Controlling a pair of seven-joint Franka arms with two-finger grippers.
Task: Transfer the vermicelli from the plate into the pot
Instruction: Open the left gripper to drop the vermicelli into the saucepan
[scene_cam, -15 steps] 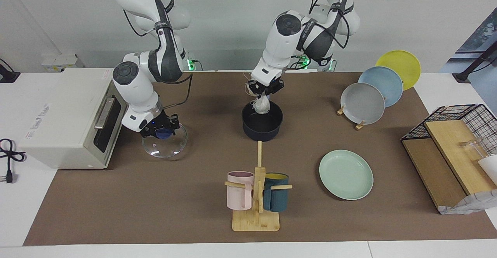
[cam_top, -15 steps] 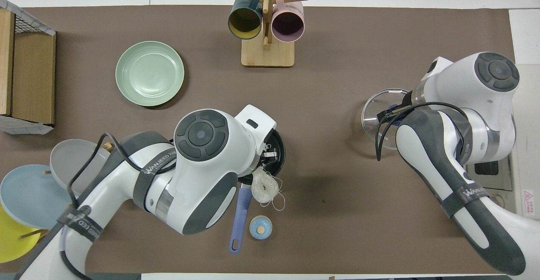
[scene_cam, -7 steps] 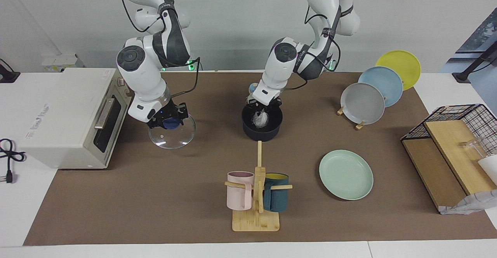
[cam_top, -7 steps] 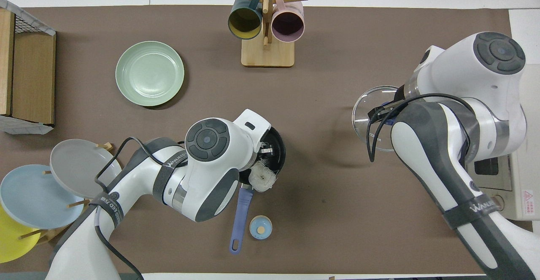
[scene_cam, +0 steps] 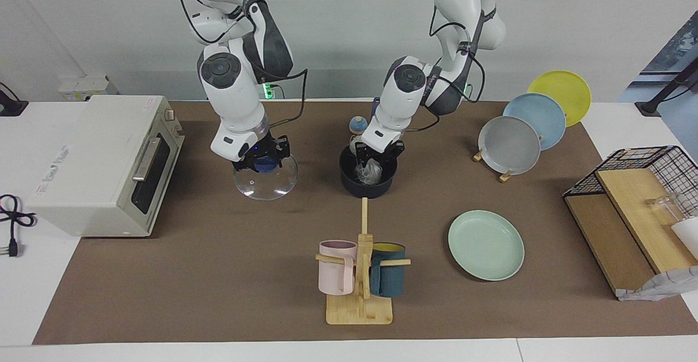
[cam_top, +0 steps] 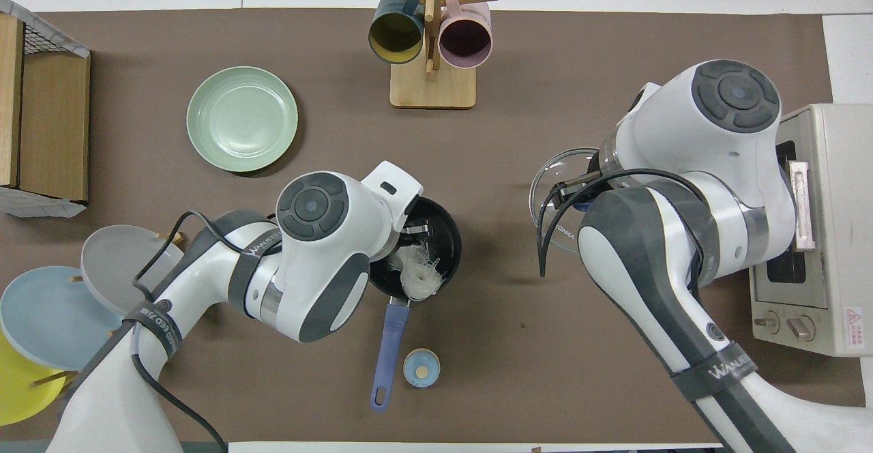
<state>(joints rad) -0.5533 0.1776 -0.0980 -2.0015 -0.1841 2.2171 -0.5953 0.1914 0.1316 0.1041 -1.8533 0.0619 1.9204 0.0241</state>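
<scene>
The left hand sits low in the pot, fingers parted over the released vermicelli, while the right hand grips the glass lid clear of the pot for later covering.

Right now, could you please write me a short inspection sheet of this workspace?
Surface: brown mat over a white table.
Job's things: vermicelli inside the pot; plate bare.
Clutter: mug rack, plate rack, toaster oven, wire basket, small blue knob.
Grippers: left gripper inside the pot at the vermicelli; right gripper shut on the glass lid, held in the air.
Cables: black power cord beside the oven.
Surroundings: plain white wall; window, black stand and small white wall box seen.
</scene>
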